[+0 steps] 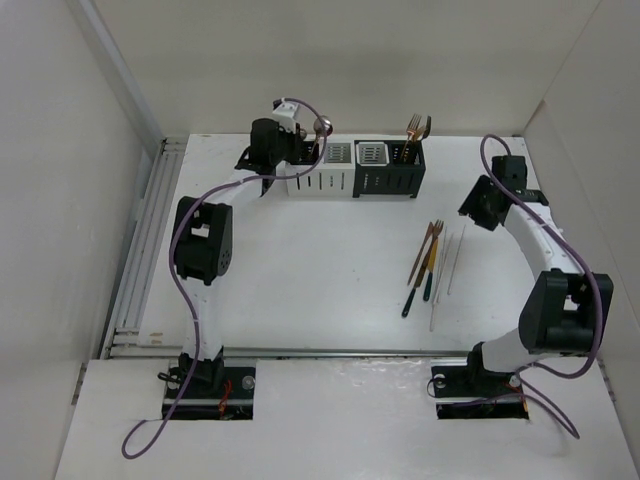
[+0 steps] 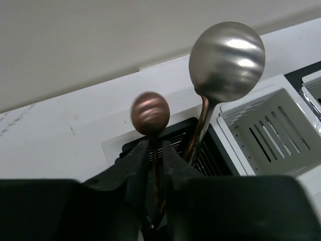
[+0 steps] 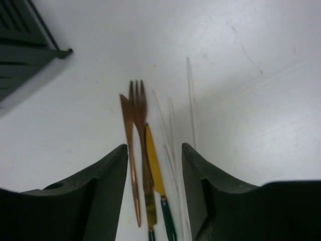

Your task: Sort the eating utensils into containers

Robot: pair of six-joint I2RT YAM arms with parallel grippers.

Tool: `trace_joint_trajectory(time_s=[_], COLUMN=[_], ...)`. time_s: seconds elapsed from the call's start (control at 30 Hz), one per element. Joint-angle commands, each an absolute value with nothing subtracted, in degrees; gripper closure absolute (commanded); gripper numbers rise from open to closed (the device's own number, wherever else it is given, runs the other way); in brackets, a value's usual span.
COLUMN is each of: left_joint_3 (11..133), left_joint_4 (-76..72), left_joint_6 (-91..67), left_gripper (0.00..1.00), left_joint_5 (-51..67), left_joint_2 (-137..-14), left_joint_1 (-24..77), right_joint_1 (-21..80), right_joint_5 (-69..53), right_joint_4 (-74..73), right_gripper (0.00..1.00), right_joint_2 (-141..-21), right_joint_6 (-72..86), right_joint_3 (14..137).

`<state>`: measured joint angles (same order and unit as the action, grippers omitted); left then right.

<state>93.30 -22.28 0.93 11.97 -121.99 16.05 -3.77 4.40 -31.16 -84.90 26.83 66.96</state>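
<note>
With left pincer (image 2: 156,153) opening on 1 copper spoon (image 2: 150,113), release straight into black holder (image 2: 176,134) directly beneath, clear of silver spoon (image 2: 226,63) alongside; right pincer (image 3: 154,147) gaping, empty.

Your white slotted plastic holder (image 2: 261,130) looks smooth and matt. Just beside it, the large silver metal spoon (image 2: 226,60) has a soft, satin sheen, while the small round copper metal spoon (image 2: 150,113) has a duller one. Well apart from that holder, the slim copper metal fork (image 3: 139,100) and gold-bladed metal knife (image 3: 153,160) gleam softly on the matt white table (image 3: 251,75).
</note>
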Motion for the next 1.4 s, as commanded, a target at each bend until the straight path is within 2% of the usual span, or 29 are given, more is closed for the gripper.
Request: trace_joint_trajectory(time_s=[0.0, 0.03, 0.07, 0.1, 0.2, 0.23, 0.5, 0.73, 0.8, 0.9, 1.07, 1.23, 1.3, 1.33, 1.37], left_joint_3=[92.3, 91.8, 91.8, 91.8, 93.0, 93.8, 100.9, 97.2, 94.7, 93.0, 90.5, 87.9, 87.2, 87.2, 86.5], left_joint_4=[-27.5, -27.5, -27.5, -27.5, -25.4, -24.4, -8.4, -2.6, -2.5, -2.5, -1.4, -1.4, -1.4, -2.0, -2.0], left_joint_6=[0.3, -0.3, -0.4, -1.0, -1.6, -1.6, 0.5, 1.7, 2.2, 2.2, 3.2, 3.8, 3.8, 3.8, 3.8], left_gripper=[0.81, 0.74, 0.58, 0.51, 0.38, 0.36, 0.34, 0.33, 0.33, 0.33, 0.33, 0.33, 0.33, 0.33, 0.33], left_joint_5=[14.6, 14.6, 15.1, 15.1, 14.6, 14.0, 4.8, 1.6, 1.1, 1.1, 1.1, 1.6, 1.6, 1.6, 1.6], left_joint_2=[-118.8, -118.8, -118.3, -118.3, -117.2, -117.2, -112.5, -106.6, -105.4, -103.1, -100.4, -98.6, -98.0, -98.0, -97.5], left_joint_1=[16.5, 16.5, 16.5, 16.5, 16.0, 16.0, 15.5, 15.5, 15.5, 15.5, 14.9, 13.7, 13.7, 13.2, 13.2], right_joint_1=[-4.9, -5.7, -5.7, -6.5, -7.9, -8.4, -8.4, -8.4, -8.4, -8.4, -8.4, -4.3, 3.3, 3.3, 7.9], right_joint_5=[2.9, 2.9, 2.9, 2.4, 2.4, 3.1, 5.2, 6.1, 6.6, 6.1, 15.4, 29.3, 33.1, 33.8, 34.4], right_joint_4=[-39.0, -40.2, -41.0, -41.7, -41.1, -40.5, -38.7, -39.4, -39.9, -40.4, -40.4, -39.5, -33.9, -30.6, -22.7], right_gripper=[0.48, 0.48, 0.48, 0.48, 0.49, 0.49, 0.52, 0.53, 0.61, 1.00, 1.00, 1.00, 1.00, 1.00, 1.00], right_joint_2=[-85.6, -86.6, -87.5, -88.4, -90.8, -91.9, -102.6, -107.2, -107.8, -108.5, -101.6, -88.4, -84.1, -83.2, -82.7], right_joint_6=[28.8, 28.8, 29.6, 29.6, 30.3, 30.3, 23.3, 20.0, 20.0, 18.6, 19.7, 16.0, 12.0, 10.2, 8.5], right_joint_3=[66.6, 66.6, 66.1, 65.0, 63.3, 63.3, 65.3, 67.9, 68.5, 69.1, 67.9, 77.6, 86.6, 86.7, 89.1])
